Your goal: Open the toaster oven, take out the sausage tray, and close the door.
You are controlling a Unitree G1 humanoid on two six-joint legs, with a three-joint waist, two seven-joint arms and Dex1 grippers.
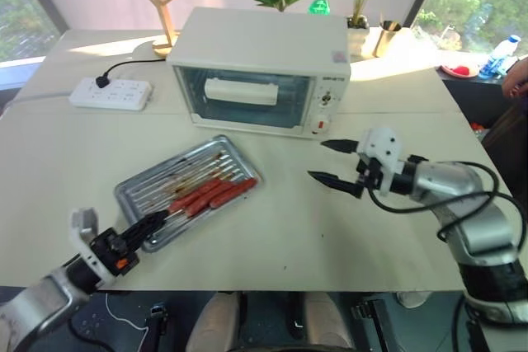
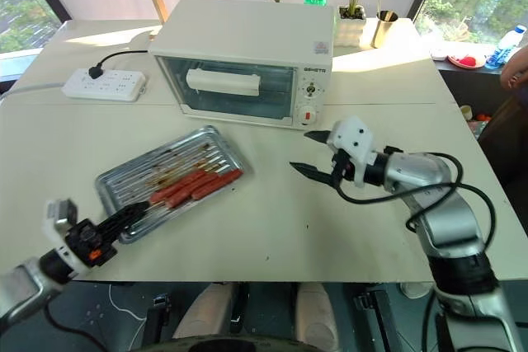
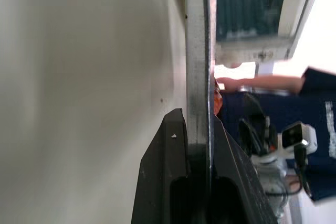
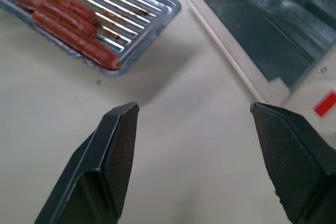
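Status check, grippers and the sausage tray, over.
Left gripper jaws shut on sausage tray rim, tray off table. Right gripper jaws open, empty, before toaster oven. Door shut. Nothing in the way.

Shiny metal, glass and matt plastic on a matt table

The tray (image 1: 140,187) is polished ribbed metal with greasy brown stains; the sausages (image 1: 210,194) look glossy. The oven (image 1: 264,43) has a smooth cream painted shell, and its door (image 1: 247,96) is clear glass. The table (image 1: 297,237) is smooth and matt. The right fingers (image 4: 294,153) are finely textured black plastic.
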